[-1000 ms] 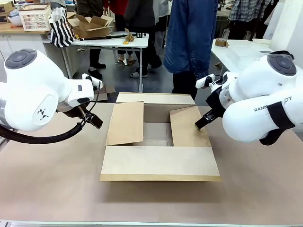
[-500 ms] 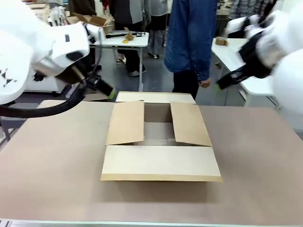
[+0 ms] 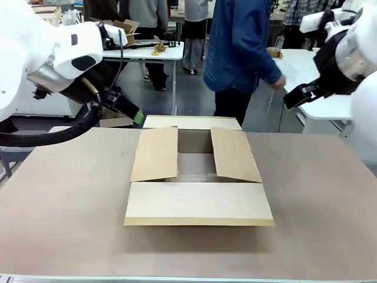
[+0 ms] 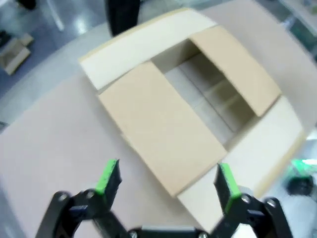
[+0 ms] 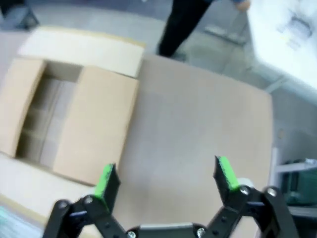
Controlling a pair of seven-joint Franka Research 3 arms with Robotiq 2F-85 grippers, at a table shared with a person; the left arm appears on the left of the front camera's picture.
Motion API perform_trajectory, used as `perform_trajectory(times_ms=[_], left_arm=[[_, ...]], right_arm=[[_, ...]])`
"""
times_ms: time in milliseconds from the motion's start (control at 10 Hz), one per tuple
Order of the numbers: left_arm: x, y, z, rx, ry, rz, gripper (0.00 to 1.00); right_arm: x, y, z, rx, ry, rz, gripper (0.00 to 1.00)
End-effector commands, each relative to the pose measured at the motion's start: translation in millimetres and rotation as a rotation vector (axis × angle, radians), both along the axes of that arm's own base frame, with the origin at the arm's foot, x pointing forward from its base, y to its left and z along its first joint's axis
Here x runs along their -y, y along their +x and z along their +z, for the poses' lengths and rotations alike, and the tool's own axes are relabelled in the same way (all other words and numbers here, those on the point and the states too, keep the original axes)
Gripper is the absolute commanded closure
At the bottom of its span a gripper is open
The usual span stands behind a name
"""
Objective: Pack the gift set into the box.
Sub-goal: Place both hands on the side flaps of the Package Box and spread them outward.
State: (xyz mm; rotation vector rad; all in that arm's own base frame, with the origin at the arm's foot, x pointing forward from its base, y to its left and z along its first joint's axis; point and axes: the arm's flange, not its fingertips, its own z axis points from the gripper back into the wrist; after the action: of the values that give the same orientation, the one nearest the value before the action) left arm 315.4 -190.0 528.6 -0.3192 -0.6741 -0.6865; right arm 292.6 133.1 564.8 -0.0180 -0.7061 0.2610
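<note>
The box (image 3: 197, 203) lies in the middle of the table, a wide brown carton with its near and far flaps spread outward and its two side flaps leaning inward over the empty inside. My left gripper (image 3: 126, 111) hangs open above the table, left of the box's far corner. In the left wrist view its green pads (image 4: 108, 176) frame the box (image 4: 163, 124) from above. My right gripper (image 3: 294, 95) is raised high to the right, open, and looks down on the box (image 5: 94, 119) and bare tabletop. The gift set is out of view.
A person in a blue denim shirt (image 3: 238, 47) stands at the table's far edge, one hand (image 3: 277, 81) held out to the right. A white table (image 3: 150, 52) with a smaller carton (image 3: 121, 26) stands behind, another white table (image 3: 306, 68) at right. The brown tabletop (image 3: 65, 224) surrounds the box.
Both arms have lifted up, the right one also outward, away from the box's side flaps. The person's arm has swung toward the right. The box stays put.
</note>
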Motion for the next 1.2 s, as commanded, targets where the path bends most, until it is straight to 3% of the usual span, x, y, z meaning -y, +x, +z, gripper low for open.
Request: perform_trajectory(times_ms=[0, 100, 300, 500, 600, 700, 800, 1100], left_arm=[[-53, 20, -2, -0.279, -0.304, -0.159, 0.0], [-78, 23, -7, -0.317, -0.481, -0.185, 0.0], [-128, 19, -21, -0.307, -0.885, -0.272, 0.0], [-135, 16, -29, -0.225, -1.136, -0.207, 0.0], [-133, 20, -31, -0.222, -1.159, -0.091, 0.0], [-125, 24, -29, -0.243, -1.07, -0.032, 0.0], [-163, 34, -3, -0.23, -1.099, -0.184, 0.0], [-163, 34, -3, -0.23, -1.099, -0.184, 0.0]], right_arm=[[28, -1, -7, -0.163, 0.536, 0.002, 0.0], [42, 4, -6, -0.262, 0.796, -0.018, 0.0], [71, 15, -15, -0.276, 1.212, 0.046, 0.0], [74, 38, -48, -0.362, 1.245, -0.019, 0.0], [73, 48, -61, -0.365, 1.221, -0.05, 0.0], [81, 34, -11, -0.279, 0.962, -0.001, 0.0], [81, 34, -11, -0.279, 0.962, -0.001, 0.0], [81, 34, -11, -0.279, 0.962, -0.001, 0.0]])
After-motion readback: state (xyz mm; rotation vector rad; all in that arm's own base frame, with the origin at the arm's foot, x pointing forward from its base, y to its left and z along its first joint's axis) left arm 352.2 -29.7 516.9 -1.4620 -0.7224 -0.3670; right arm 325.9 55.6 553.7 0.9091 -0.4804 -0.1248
